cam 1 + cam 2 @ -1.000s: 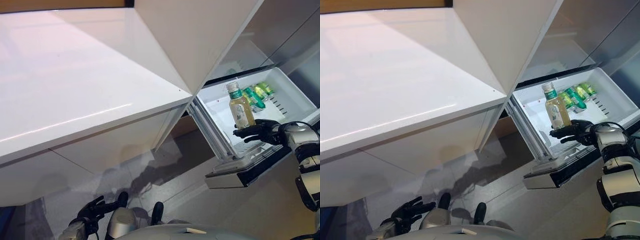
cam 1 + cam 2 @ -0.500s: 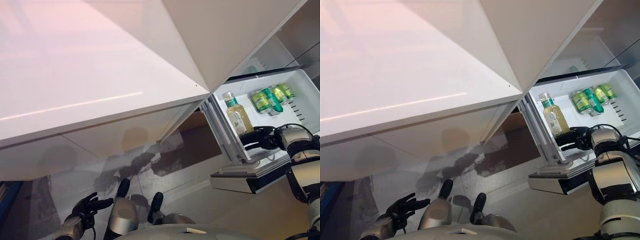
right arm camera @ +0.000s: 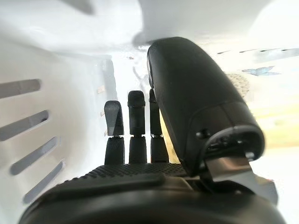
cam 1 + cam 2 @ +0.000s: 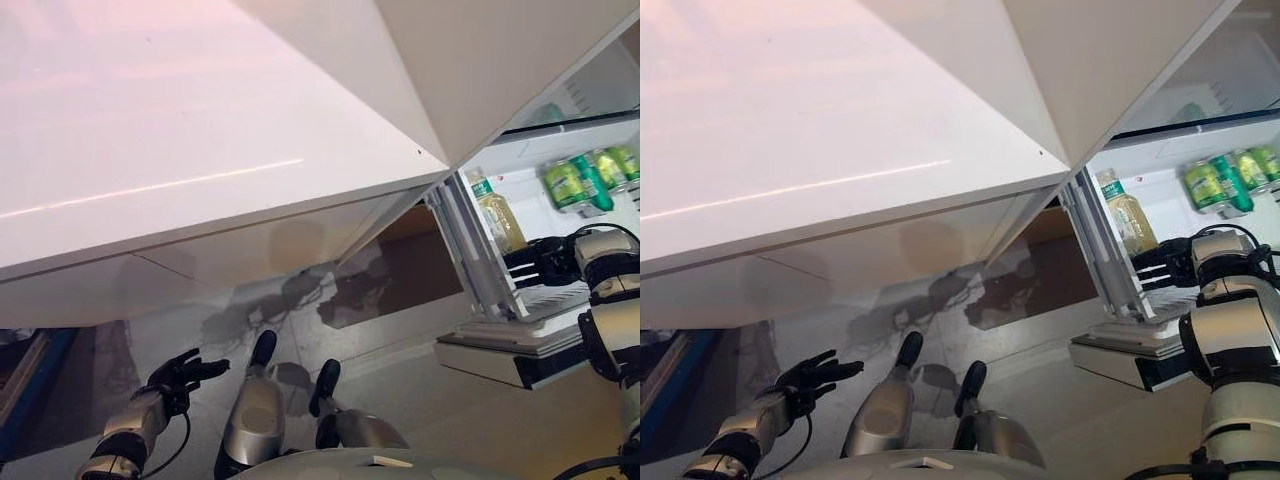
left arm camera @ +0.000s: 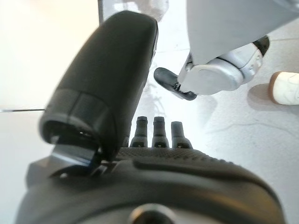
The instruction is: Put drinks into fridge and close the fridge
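— Where's the drink?
— In the open fridge drawer (image 4: 520,340): the bottle (image 4: 497,212) is tilted near green cans (image 4: 578,182), at the right hand (image 4: 540,262); whether the fingers still hold it, I cannot tell.
— The left hand (image 4: 180,373)?
— Spread loosely, low above the floor.

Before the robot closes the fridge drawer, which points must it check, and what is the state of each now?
1. Bottle inside the drawer: ok.
2. Bottle upright: not ok.
3. Right hand free of the bottle: cannot tell; its fingers are right at the bottle.
4. Right hand out of the drawer: not ok.
5. Green cans inside, at the back: ok.
6. Left hand empty, low by the floor: ok.
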### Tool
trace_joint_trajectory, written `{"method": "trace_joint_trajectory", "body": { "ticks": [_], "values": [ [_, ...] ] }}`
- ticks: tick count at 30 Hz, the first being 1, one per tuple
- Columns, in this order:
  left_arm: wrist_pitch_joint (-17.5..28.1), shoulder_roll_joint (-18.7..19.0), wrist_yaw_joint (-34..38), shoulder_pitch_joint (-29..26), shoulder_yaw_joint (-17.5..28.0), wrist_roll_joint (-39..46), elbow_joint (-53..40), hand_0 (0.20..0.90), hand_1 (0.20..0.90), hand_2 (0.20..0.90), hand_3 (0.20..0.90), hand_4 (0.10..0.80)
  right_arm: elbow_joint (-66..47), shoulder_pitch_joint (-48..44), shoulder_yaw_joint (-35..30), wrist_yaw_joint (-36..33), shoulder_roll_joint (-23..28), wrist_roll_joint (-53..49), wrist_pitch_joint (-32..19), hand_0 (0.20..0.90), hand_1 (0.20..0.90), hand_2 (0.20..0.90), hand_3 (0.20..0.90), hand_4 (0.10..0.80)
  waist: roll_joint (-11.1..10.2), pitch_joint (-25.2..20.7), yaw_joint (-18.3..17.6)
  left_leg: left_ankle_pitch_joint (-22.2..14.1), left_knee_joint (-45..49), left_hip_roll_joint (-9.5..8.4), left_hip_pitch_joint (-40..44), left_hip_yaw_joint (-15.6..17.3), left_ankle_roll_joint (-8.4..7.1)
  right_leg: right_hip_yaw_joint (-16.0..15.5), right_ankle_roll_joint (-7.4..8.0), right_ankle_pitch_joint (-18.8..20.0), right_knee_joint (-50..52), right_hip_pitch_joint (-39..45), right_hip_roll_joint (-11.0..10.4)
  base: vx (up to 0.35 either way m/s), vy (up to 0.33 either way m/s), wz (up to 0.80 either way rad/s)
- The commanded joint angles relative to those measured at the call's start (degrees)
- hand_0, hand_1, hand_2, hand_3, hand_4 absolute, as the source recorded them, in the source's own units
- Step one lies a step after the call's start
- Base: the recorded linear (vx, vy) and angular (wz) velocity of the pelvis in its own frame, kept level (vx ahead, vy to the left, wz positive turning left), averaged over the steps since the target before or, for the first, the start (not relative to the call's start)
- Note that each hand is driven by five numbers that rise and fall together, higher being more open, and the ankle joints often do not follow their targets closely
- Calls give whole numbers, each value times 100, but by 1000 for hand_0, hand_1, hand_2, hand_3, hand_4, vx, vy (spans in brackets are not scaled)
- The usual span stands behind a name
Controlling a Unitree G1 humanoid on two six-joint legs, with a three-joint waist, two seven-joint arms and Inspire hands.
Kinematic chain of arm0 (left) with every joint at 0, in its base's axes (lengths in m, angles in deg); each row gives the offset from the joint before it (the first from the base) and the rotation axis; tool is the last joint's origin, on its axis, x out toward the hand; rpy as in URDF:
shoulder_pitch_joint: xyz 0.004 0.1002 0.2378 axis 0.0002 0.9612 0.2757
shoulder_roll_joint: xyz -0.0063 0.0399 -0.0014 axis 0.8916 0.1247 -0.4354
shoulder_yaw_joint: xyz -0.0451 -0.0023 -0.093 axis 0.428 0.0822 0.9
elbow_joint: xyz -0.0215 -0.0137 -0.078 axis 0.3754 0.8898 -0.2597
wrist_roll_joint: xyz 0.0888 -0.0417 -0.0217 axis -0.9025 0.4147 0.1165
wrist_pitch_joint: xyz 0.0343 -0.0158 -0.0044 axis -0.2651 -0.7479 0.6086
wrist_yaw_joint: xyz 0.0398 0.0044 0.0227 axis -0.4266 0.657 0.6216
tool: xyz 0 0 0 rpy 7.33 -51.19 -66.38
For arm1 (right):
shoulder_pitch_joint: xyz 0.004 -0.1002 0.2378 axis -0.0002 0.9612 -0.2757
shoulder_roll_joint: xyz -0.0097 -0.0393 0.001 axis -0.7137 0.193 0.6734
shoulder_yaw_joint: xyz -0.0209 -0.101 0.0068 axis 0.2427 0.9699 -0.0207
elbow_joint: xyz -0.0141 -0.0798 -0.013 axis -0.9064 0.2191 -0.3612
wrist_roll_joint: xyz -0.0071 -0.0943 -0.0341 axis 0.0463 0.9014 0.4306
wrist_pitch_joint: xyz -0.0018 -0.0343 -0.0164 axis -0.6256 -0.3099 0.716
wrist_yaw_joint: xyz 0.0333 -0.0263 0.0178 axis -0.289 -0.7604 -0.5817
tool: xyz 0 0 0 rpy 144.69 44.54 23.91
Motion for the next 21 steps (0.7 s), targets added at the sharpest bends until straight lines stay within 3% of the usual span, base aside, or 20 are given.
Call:
{"method": "trace_joint_trajectory", "body": {
  "ticks": [1,11,19,20,21],
  "values": [
    [-94,317,-94,163,-187,147,-168,900,900,900,900,800,-34,-616,473,277,113,-110,76,300,300,300,200,100,113,-215,120,-224,-52,-315,-208,66,340,118,292,266,229,-359,-53,-31,4,1],
    [-57,319,-150,117,-125,67,-147,900,900,900,900,800,96,-597,500,649,182,382,280,300,300,300,200,100,131,-122,146,-203,-20,-334,-339,82,340,57,318,289,280,-492,-107,-4,0,1],
    [-106,315,-104,80,-124,102,-195,900,900,900,900,800,31,-521,435,261,185,262,278,300,300,300,200,100,108,-108,102,-207,-36,-331,-355,113,349,80,332,296,303,-546,-99,-4,0,0],
    [-102,305,-83,70,-135,106,-187,900,900,900,900,800,34,-523,432,165,177,200,271,476,476,476,406,306,105,-112,100,-207,-35,-325,-353,123,346,79,334,294,305,-544,-101,0,0,0],
    [-97,300,-90,74,-117,98,-179,900,900,900,900,800,15,-515,410,130,184,201,275,521,521,521,458,358,104,-117,92,-214,-30,-322,-346,135,349,85,338,295,308,-541,-102,0,0,0]
  ]
}}
